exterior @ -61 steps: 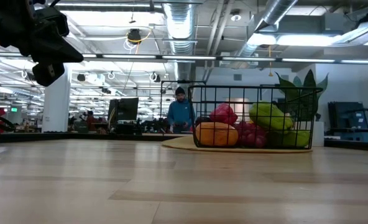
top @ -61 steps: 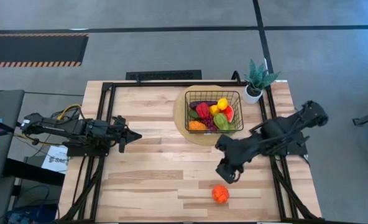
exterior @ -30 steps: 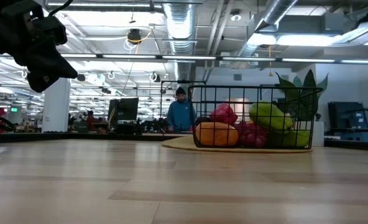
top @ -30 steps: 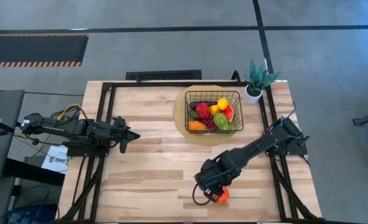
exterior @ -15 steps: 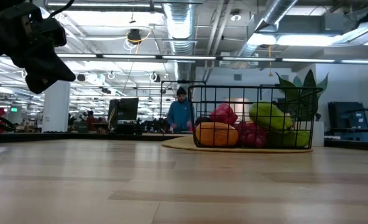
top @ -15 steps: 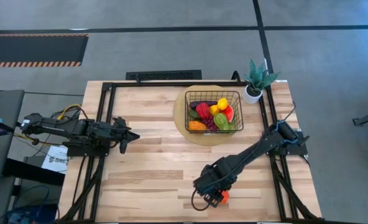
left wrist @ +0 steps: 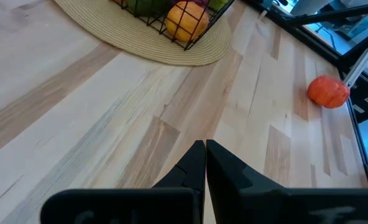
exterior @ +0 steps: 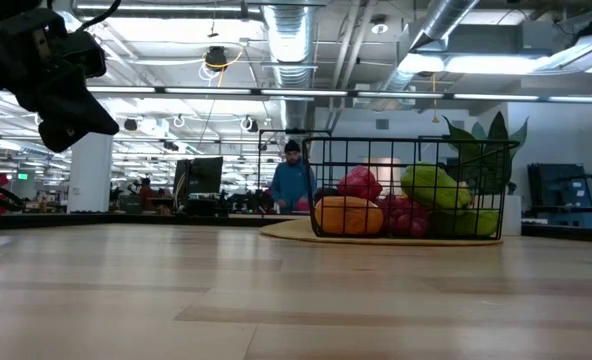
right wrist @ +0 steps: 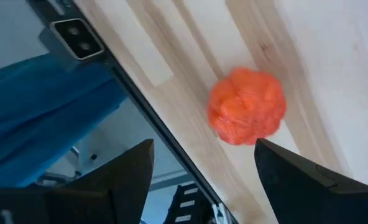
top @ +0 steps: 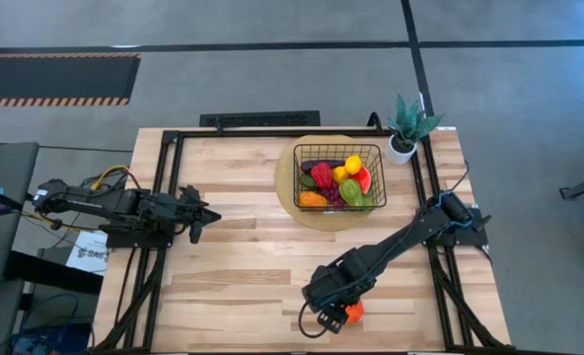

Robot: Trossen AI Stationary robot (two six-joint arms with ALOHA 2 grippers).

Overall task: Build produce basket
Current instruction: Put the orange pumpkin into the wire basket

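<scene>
Orange (top: 351,313), round with no long axis, sits near your table's (top: 233,256) front edge, your right gripper (top: 328,314) hovering above and beside it with fingers spread, while your left gripper (top: 201,215), fingers together, waits at the left edge.

We saw a table (top: 233,266) made of pale wood planks, smooth with a soft shine. Its frame (top: 169,197) was black metal. The basket (exterior: 416,150) was thin black wire, and it sat on a round mat (left wrist: 171,53) that looked woven, like straw, and rough. The toy fruits and vegetables (top: 336,179) inside looked like smooth plastic, a little shiny. The orange (right wrist: 247,106) on the table had a bumpy, matt skin. The left gripper (left wrist: 205,163) and the right gripper (right wrist: 199,165) both had dark, matt fingers that looked like plastic. The floor (top: 272,89) around the table was grey and dull.
</scene>
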